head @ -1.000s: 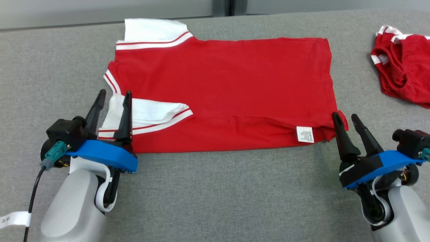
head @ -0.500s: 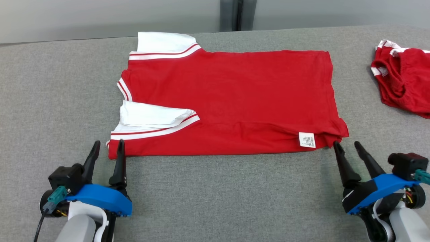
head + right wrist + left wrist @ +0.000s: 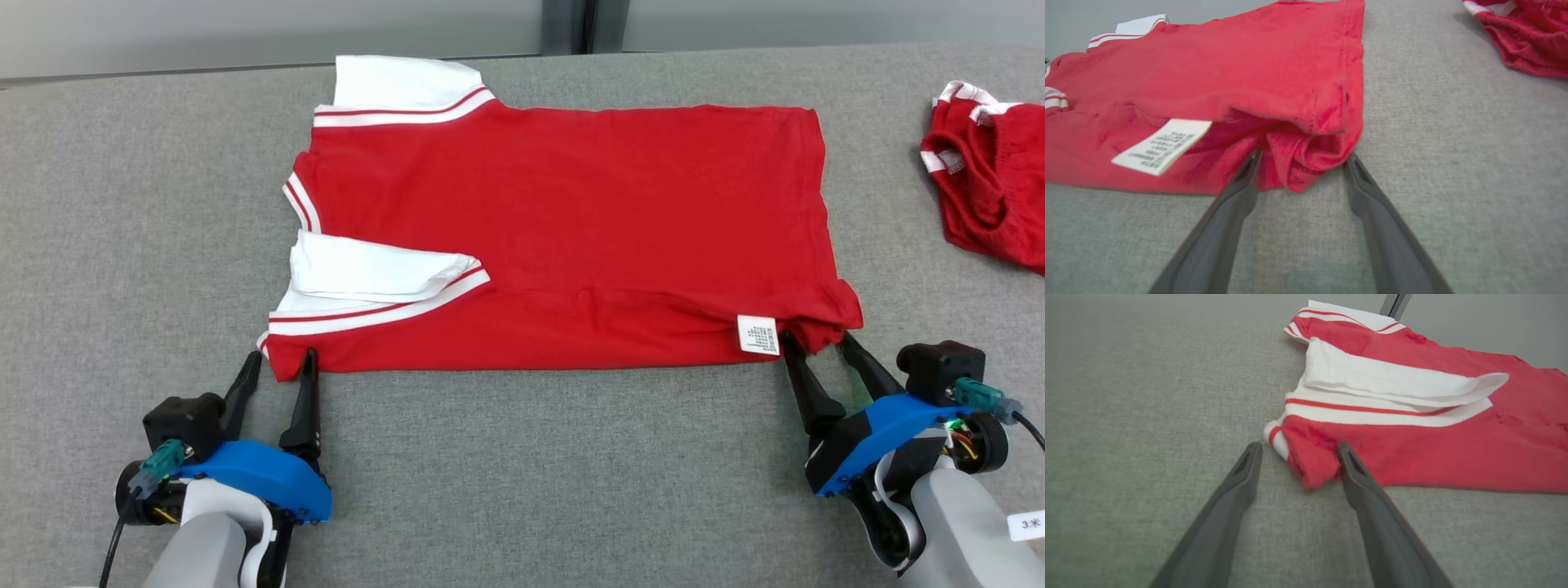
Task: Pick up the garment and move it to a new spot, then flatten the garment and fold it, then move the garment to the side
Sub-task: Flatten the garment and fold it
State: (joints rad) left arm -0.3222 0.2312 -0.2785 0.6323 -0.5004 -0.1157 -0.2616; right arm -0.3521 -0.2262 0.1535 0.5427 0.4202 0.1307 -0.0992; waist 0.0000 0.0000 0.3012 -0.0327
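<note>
The garment [image 3: 571, 212], a red shirt with white striped sleeves, lies flat on the grey table [image 3: 531, 474], folded lengthwise with the near sleeve [image 3: 367, 273] laid on top. My left gripper [image 3: 282, 359] is open at its near left corner. In the left wrist view that gripper [image 3: 1299, 449] has the rolled red corner [image 3: 1310, 465] between its fingers. My right gripper [image 3: 816, 339] is open at the near right hem corner, beside the white label [image 3: 758, 335]. In the right wrist view the bunched corner [image 3: 1310, 151] sits between the fingers of the right gripper [image 3: 1303, 157].
A second red garment with white trim [image 3: 988, 196] lies crumpled at the table's far right, also seen in the right wrist view [image 3: 1527, 36]. Bare grey table surface lies in front of the shirt and to its left. A wall runs behind the table.
Both grippers drew back off the garment toward the near edge, then came forward so their open tips straddle its near corners. The head camera also shifted.
</note>
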